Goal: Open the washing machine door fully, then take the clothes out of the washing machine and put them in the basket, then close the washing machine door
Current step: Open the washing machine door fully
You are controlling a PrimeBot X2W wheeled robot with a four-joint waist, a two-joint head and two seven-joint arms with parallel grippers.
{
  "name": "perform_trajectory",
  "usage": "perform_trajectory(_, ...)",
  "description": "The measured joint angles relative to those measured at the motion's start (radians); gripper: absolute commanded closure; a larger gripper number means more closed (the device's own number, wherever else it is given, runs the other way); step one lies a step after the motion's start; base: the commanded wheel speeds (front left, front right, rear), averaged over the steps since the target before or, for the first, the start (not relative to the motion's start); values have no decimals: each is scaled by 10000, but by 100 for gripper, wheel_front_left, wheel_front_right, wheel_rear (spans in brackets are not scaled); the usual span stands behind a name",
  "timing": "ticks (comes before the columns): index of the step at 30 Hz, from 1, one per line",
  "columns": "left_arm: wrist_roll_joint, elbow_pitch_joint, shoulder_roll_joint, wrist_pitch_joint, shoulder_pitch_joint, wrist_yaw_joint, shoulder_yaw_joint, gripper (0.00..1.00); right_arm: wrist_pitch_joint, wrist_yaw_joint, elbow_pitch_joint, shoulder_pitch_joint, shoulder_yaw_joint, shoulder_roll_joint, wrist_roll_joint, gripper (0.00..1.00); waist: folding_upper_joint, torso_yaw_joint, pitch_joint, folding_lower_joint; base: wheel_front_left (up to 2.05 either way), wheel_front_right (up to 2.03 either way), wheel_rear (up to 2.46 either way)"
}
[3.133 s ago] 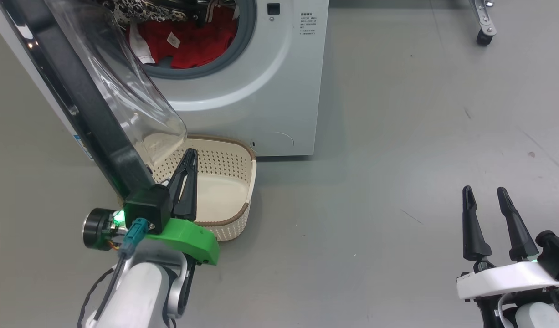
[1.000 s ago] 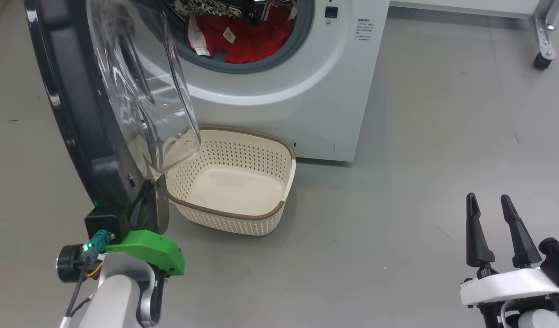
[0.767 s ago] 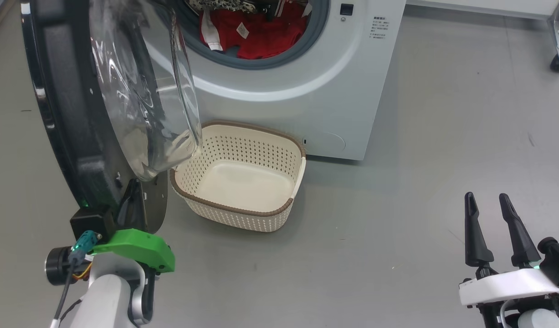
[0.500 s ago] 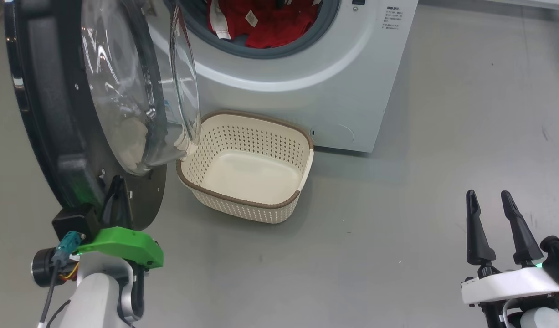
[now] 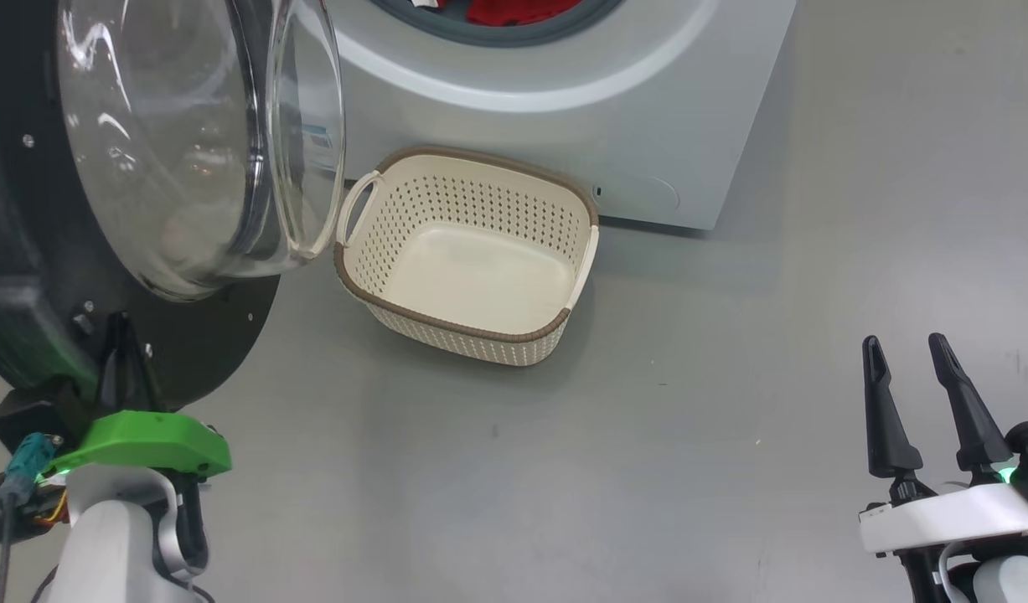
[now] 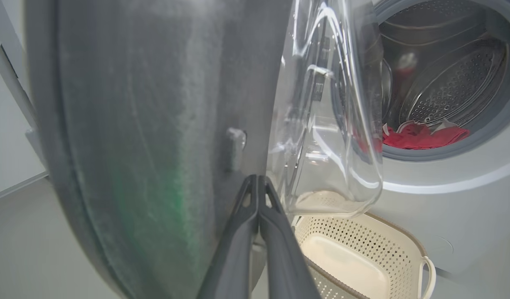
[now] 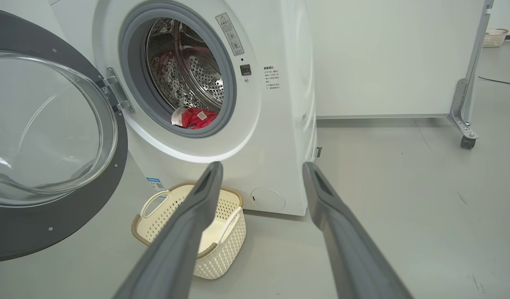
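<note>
left gripper was closed on nothing, tips against the dark inner face of the washing machine door | right gripper stood open, holding nothing, above the floor | door hung swung wide open | red clothes lay inside the washing machine | basket sat on the floor just before the machine, near the door
</note>
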Motion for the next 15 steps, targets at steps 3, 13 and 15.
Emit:
perform_trajectory(3,-2,-82,13,-31,-13,0,339,100,10,10,-42,-3,-21,-79,0,0,0,32,214,0,0,0,0)
perform_trajectory(13,-86,-311,270,-77,-412,0,1538,100,102,102,-253,-239,-67,-393,-12,0,0,65,938,0,0,0,0)
perform_trajectory(15,-88,-364,307,-86,-467,0,1737,100,105,107,-284,-261,-94,-441,-12,0,0,61,1070,0,0,0,0)
